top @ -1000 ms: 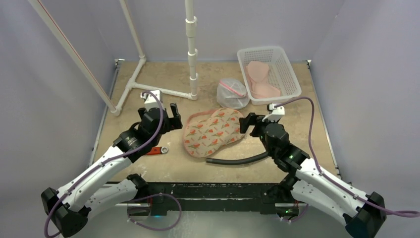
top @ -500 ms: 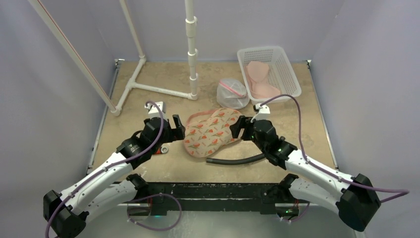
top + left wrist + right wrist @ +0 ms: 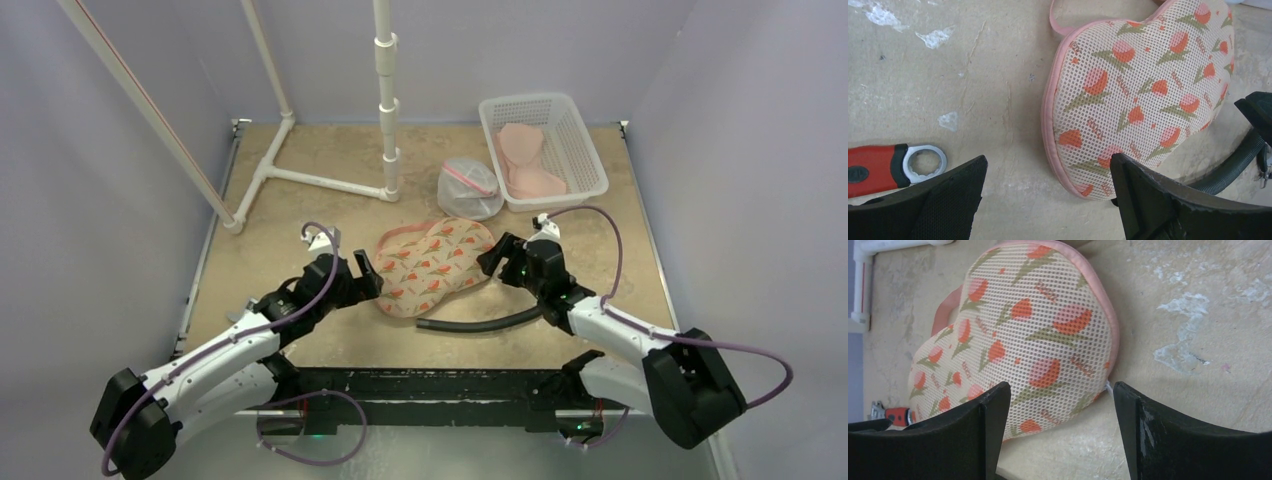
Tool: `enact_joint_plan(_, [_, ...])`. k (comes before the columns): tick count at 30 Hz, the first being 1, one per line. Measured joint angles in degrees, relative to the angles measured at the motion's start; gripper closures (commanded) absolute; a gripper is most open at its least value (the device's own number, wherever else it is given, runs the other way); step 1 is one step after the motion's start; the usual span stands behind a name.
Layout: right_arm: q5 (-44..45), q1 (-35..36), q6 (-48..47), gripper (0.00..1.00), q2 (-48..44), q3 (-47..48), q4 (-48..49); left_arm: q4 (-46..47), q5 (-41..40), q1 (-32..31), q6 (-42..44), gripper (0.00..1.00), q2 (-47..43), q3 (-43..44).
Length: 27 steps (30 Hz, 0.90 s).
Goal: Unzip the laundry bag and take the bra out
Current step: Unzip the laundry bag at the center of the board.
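I can read nothing for certain; the small pink lettering (image 3: 1096, 131) printed on the mesh laundry bag (image 3: 1143, 95) is too blurred.
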Motion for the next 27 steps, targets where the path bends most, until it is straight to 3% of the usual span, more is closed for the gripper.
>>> enact_joint_plan(5, [-3.4, -3.2, 2.2, 0.23, 4.4, -2.0, 4.7, 3.0, 1.2, 0.0, -2.1, 0.08, 0.2, -2.5])
enact_joint_plan(13, [-7.9, -3.6, 4.8, 0.34, 10.9, -3.3, 11.3, 6.6, 2.5, 0.0, -3.4, 0.09, -1.8, -5.1])
enact_joint_plan(27, [-10.1, -3.6, 5.4, 0.76, 13.3, -4.0, 15.6, 7.5, 2.5, 0.0, -3.6, 0.12, -2.1, -6.3])
